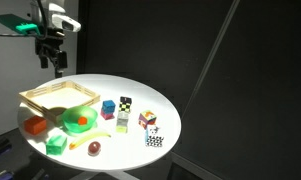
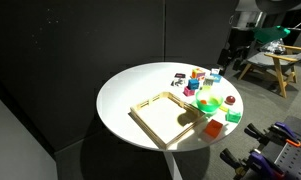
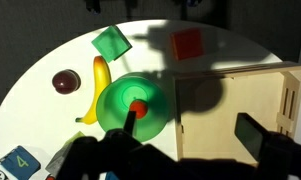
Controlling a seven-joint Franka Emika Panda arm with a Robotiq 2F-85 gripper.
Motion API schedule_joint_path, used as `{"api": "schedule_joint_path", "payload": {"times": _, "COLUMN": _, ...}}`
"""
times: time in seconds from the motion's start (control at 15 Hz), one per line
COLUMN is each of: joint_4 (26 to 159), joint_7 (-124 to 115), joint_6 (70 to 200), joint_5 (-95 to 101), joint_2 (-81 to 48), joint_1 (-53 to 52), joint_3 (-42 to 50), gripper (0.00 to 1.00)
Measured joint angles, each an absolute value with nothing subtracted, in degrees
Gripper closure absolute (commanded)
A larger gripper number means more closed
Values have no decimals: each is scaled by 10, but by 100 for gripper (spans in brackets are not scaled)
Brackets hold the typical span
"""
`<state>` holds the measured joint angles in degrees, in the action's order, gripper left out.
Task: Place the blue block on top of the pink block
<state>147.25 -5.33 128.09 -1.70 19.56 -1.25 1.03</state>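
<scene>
The blue block (image 1: 109, 107) sits on the pink block, just behind the banana; in an exterior view it is at the group's left end. The pink block (image 2: 190, 86) stands among the patterned cubes, under the blue one. A bit of the blue block shows in the wrist view. My gripper (image 1: 57, 66) hangs high above the table's edge near the wooden tray, open and empty. It also shows in an exterior view (image 2: 230, 62). In the wrist view its jaws (image 3: 195, 130) are spread over the tray and green bowl.
A wooden tray (image 1: 58, 97) lies on the table. Beside it are a green bowl (image 3: 133, 103) holding a small orange thing, an orange block (image 3: 188, 44), a light green cube (image 3: 112, 43), a banana (image 3: 98, 88) and a dark red ball (image 3: 64, 81). Patterned cubes (image 1: 125, 103) stand near the blue block.
</scene>
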Motion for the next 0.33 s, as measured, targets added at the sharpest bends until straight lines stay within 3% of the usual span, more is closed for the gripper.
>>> {"api": "schedule_joint_path", "payload": {"times": 0.33, "joint_4": 1472, "joint_7": -53, "joint_6": 1281, "joint_5": -17, "joint_2": 193, "joint_1": -12, "joint_3": 10, "gripper": 0}}
